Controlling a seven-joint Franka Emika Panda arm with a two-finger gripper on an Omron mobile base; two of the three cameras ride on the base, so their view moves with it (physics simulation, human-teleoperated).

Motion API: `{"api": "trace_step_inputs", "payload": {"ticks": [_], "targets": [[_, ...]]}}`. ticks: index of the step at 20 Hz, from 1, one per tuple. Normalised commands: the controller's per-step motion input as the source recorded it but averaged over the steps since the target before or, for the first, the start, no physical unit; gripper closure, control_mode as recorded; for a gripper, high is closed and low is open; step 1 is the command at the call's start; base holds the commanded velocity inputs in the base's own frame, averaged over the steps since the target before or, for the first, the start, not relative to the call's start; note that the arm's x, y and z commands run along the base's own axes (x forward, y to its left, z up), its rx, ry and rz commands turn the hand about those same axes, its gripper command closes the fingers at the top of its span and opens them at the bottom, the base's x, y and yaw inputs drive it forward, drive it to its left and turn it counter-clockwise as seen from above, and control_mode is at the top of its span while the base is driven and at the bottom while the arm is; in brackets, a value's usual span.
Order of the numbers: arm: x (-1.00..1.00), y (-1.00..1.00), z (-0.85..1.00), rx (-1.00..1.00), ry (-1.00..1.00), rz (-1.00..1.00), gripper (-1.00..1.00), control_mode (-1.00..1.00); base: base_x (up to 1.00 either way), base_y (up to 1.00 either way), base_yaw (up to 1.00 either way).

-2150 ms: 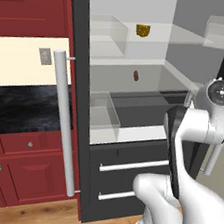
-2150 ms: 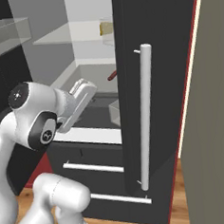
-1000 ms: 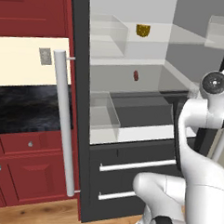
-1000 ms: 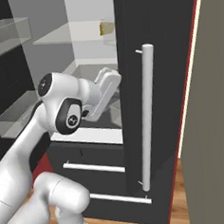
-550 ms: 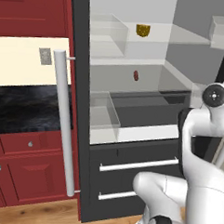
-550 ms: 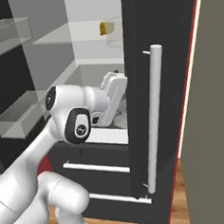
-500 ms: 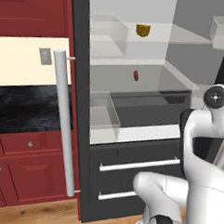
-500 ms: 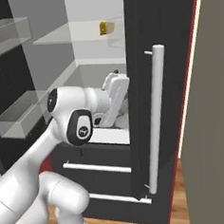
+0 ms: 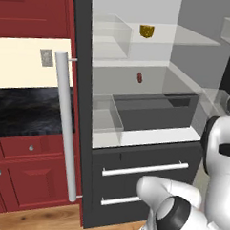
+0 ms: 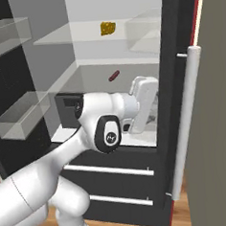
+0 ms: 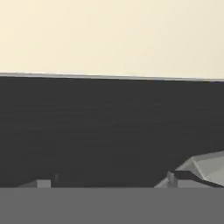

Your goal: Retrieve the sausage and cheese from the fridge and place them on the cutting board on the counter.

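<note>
The fridge (image 9: 81, 110) stands open with a pale interior. The cheese (image 9: 146, 31) (image 10: 108, 28), a golden-yellow wedge, sits on the upper glass shelf. The sausage (image 9: 139, 78) (image 10: 114, 76), small and dark red-brown, lies on the shelf below it. My gripper (image 11: 111, 183) is open with nothing between its tips and faces a dark surface. Its white hand (image 10: 144, 102) hangs below and right of the sausage, close to the inner edge of the right door. The black counter (image 9: 26, 114) lies left of the fridge. The cutting board is out of view.
The left door's long silver handle (image 9: 66, 128) stands in front of the red cabinets (image 9: 22, 179). The right door (image 10: 209, 126) with its handle (image 10: 188, 123) stands close on my right. A dark drawer (image 9: 153, 111) and clear bins (image 10: 24, 114) fill the lower fridge.
The right fridge door has swung further open to the right. My hand has moved right and forward with it, staying by its inner edge. The cheese and sausage have not moved.
</note>
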Motion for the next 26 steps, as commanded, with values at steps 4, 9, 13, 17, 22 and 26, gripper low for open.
{"api": "trace_step_inputs", "payload": {"ticks": [4,9,13,17,22,26], "targets": [[0.00,-0.74,0.00,-0.04,0.16,-0.16,-1.00,-1.00,0.00,0.00,0.00],[0.00,-0.68,0.01,-0.04,0.19,-0.17,-1.00,-1.00,0.00,0.00,0.00],[0.00,-0.52,0.00,-0.06,0.16,-0.16,-1.00,-1.00,0.00,0.00,0.00],[-0.10,-0.13,0.00,-0.06,0.08,-0.13,-1.00,-1.00,0.00,0.00,0.00],[-0.44,0.41,-0.01,0.00,0.00,0.00,-1.00,-1.00,0.00,0.00,0.00],[-0.33,0.66,0.00,-0.02,0.02,0.07,-1.00,-1.00,0.00,0.00,0.00]]}}
